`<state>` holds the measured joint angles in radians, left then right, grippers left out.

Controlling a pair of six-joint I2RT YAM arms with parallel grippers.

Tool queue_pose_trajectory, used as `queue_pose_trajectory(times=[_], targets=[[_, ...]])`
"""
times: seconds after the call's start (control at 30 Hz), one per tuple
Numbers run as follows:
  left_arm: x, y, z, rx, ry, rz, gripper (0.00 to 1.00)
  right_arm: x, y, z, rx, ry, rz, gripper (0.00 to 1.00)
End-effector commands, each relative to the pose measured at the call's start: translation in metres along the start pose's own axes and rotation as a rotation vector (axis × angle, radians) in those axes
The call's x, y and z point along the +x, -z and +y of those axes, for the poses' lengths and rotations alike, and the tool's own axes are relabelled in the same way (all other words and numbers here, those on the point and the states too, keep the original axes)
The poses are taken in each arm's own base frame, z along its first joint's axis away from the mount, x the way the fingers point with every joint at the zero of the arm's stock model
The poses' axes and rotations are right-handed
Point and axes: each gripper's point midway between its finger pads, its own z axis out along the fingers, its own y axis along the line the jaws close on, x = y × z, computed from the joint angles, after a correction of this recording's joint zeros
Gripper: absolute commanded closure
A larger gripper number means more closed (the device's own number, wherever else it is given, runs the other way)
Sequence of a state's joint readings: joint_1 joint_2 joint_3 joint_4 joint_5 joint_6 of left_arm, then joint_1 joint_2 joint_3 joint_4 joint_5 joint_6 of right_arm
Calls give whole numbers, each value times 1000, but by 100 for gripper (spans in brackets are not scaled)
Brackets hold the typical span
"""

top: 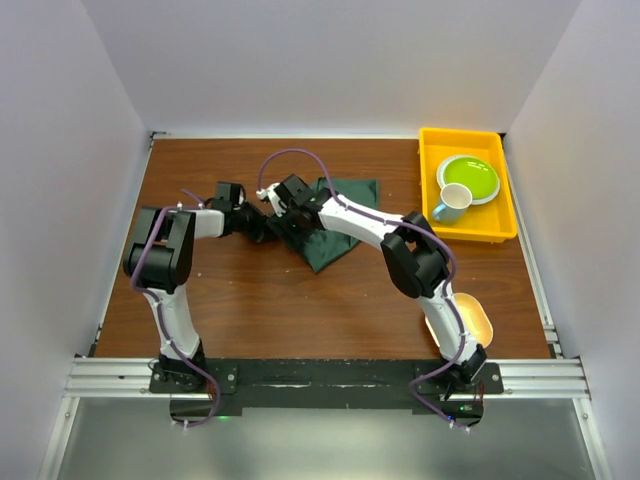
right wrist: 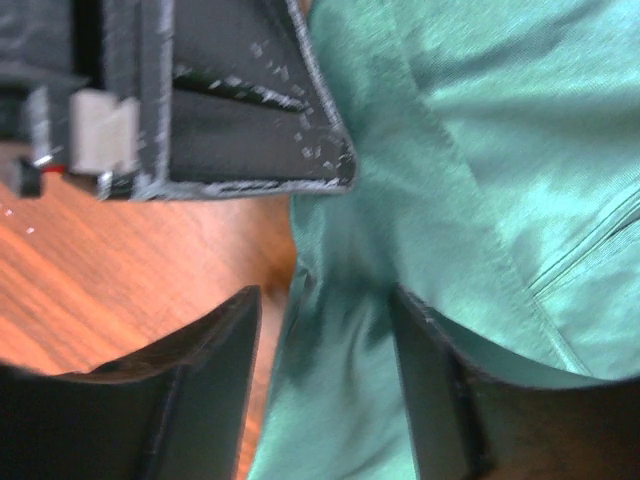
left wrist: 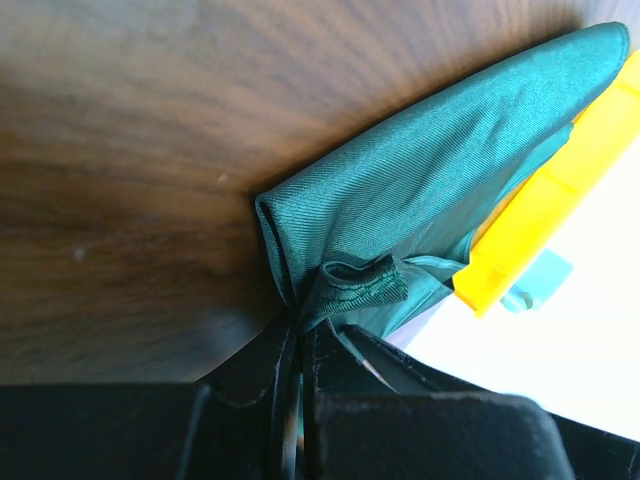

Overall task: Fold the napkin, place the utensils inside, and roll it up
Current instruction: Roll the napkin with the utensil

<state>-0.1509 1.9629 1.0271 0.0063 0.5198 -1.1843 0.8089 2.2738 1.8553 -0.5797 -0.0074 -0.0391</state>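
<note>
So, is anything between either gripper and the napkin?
Nothing visible. The left gripper is shut on a fold of the napkin, and the right gripper stands open with the napkin running between its fingers.

table centre-back is crowded: left gripper [left wrist: 300, 328] pinched on a fold of the napkin [top: 348, 192], right gripper [right wrist: 325, 300] just beside it, jaws parted astride the cloth, hardly any gap between the two. right arm [top: 355, 220] slants over the napkin, barring approach from the near right. yellow tray [top: 430, 185] with green plate [top: 470, 176] and cup [top: 450, 204] fills the far right corner. pale dish [top: 480, 322] lies near right, partly behind the arm. open wood on the table [top: 290, 300] between the arms, and along the far left. walls shut in left, back, right.
</note>
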Motion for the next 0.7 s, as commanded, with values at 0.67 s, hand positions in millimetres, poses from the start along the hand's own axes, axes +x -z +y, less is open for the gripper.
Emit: queue_pose_trajectory(times=[0.67], targets=[[19,19,-1,6,14,62,100,-2,3,-6,240,137,-70,32]])
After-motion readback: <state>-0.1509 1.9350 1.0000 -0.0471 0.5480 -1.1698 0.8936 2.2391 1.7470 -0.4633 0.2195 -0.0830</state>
